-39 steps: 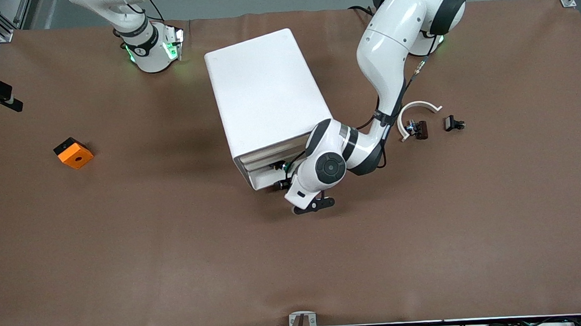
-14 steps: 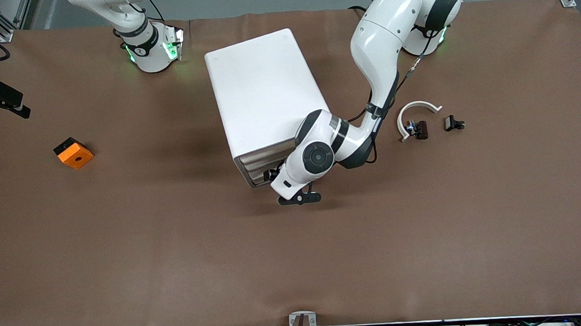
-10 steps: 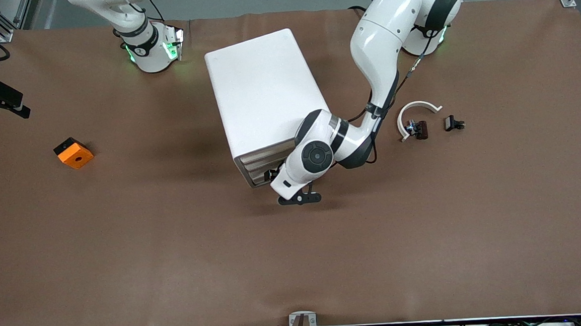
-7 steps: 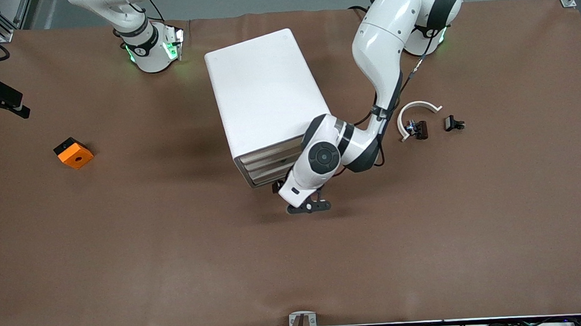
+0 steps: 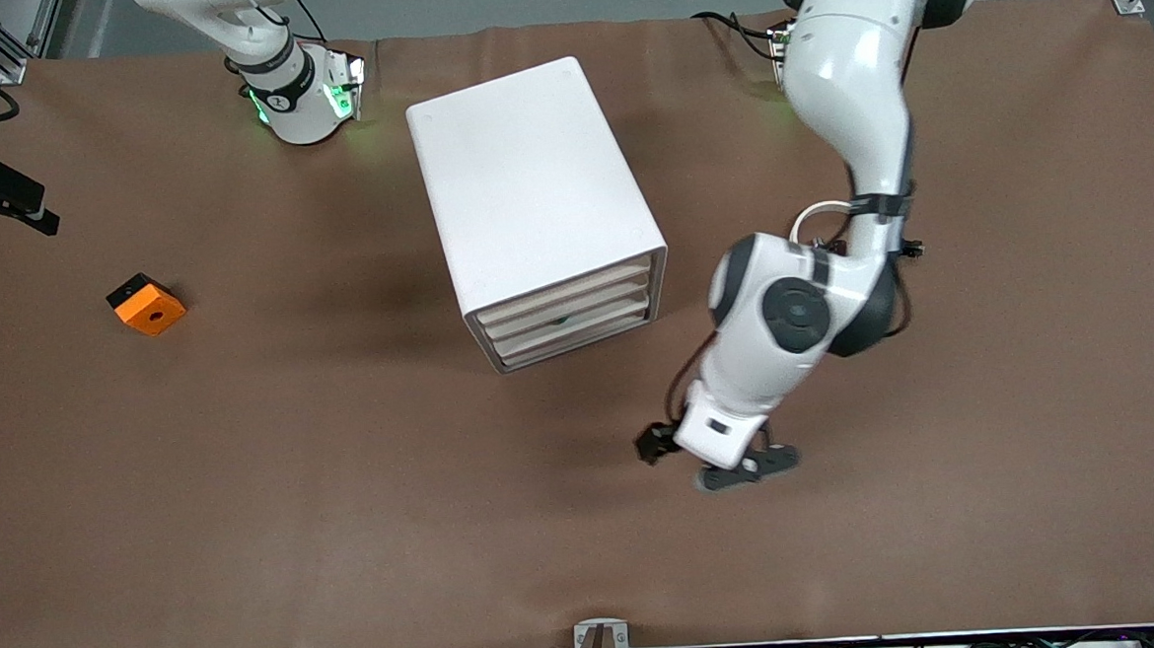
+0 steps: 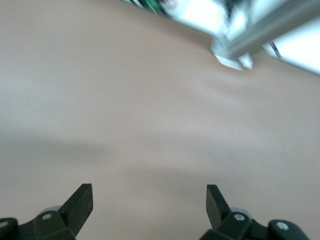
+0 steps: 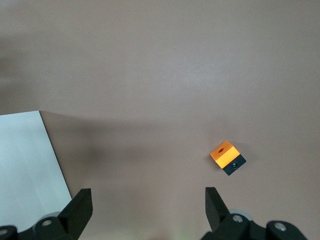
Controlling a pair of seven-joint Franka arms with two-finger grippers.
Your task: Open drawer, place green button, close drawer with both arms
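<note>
Since the white plastic drawer cabinet (image 5: 530, 188) looks all shut and a bit of green shows in its front, the button is likely inside, so the job looks done. The left gripper (image 6: 149, 200) hangs open and empty over the brown table (image 5: 350, 514), at five o'clock from the cabinet. The right gripper (image 7: 147, 200) waits open near the table's nine o'clock edge.

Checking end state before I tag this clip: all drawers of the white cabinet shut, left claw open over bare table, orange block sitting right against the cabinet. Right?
Not quite. The orange block lies apart from the white cabinet, well toward the right arm's end of the table; the front view shows bare brown table between them. The rest holds: the drawers look shut and the left claw is open over bare table.
</note>
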